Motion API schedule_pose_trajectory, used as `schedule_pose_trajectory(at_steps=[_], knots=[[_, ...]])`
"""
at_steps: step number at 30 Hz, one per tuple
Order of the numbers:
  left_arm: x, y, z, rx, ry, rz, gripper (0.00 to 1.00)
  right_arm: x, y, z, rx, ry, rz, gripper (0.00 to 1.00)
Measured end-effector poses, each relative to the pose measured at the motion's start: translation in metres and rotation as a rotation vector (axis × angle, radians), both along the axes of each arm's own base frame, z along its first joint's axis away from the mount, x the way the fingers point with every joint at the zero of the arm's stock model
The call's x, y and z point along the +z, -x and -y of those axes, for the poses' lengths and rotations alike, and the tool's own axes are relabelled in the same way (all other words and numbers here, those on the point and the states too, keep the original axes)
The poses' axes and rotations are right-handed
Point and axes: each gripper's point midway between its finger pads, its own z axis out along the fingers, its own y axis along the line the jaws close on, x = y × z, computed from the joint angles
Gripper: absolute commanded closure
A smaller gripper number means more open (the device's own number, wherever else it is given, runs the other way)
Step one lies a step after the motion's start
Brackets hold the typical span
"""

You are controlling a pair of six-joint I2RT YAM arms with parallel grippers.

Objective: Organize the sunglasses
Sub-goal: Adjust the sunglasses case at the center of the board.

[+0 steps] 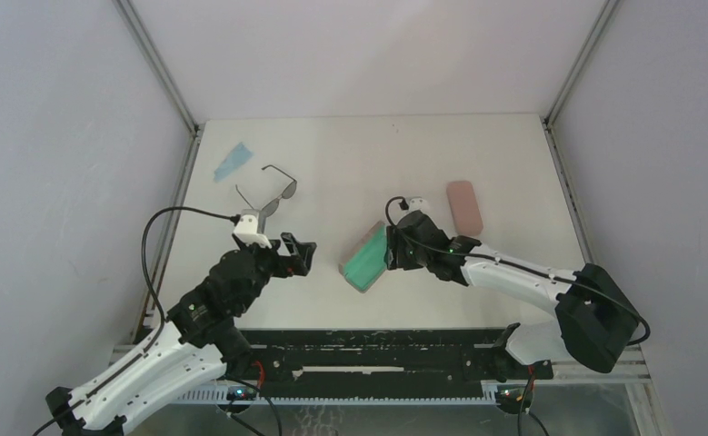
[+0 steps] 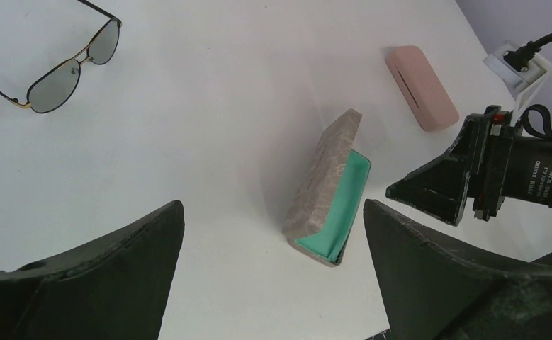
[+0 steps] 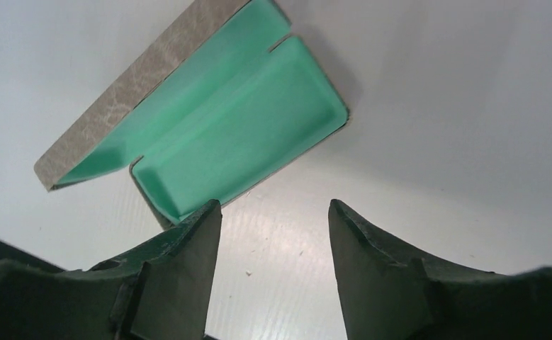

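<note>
One pair of sunglasses [image 1: 277,193] with thin black wire frames and dark lenses lies with its arms unfolded at the back left of the table; it also shows in the left wrist view [image 2: 66,69]. A second pair is not in view. A grey-brown case [image 1: 366,258] with green lining lies open at mid table and is empty [image 3: 237,127]. My left gripper [image 1: 301,253] is open and empty, between the sunglasses and the case [image 2: 329,188]. My right gripper [image 1: 393,247] is open and empty, right beside the case's right edge [image 3: 274,209].
A closed pink case [image 1: 464,206] lies behind and to the right of the right gripper; it also shows in the left wrist view [image 2: 420,86]. A light blue cloth [image 1: 233,161] lies at the back left, near the table's left edge.
</note>
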Motion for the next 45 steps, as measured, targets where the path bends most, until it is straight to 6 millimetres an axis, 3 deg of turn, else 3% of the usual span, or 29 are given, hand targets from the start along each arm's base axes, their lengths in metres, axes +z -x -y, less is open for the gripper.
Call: schedule_pose_trajectory(at_steps=[8, 21, 30, 32, 34, 45], knots=[[0.000, 0.002, -0.001, -0.001, 0.006, 0.007, 0.00, 0.007, -0.022, 0.019, -0.112, 0.009, 0.092, 0.40], [-0.009, 0.006, 0.003, -0.025, -0.007, -0.004, 0.00, 0.023, -0.050, 0.023, -0.188, -0.042, 0.174, 0.35], [-0.009, 0.007, 0.005, -0.033, -0.007, -0.004, 0.00, 0.030, -0.063, 0.026, -0.228, -0.070, 0.217, 0.23], [-0.009, 0.008, 0.005, -0.035, -0.007, -0.004, 0.00, 0.032, -0.066, 0.026, -0.229, -0.078, 0.232, 0.14], [-0.009, 0.008, 0.005, -0.036, -0.007, -0.003, 0.00, 0.035, -0.070, 0.026, -0.228, -0.084, 0.252, 0.12], [-0.009, 0.008, 0.006, -0.037, -0.006, -0.002, 0.00, 0.042, -0.096, 0.047, -0.221, -0.174, 0.246, 0.14]])
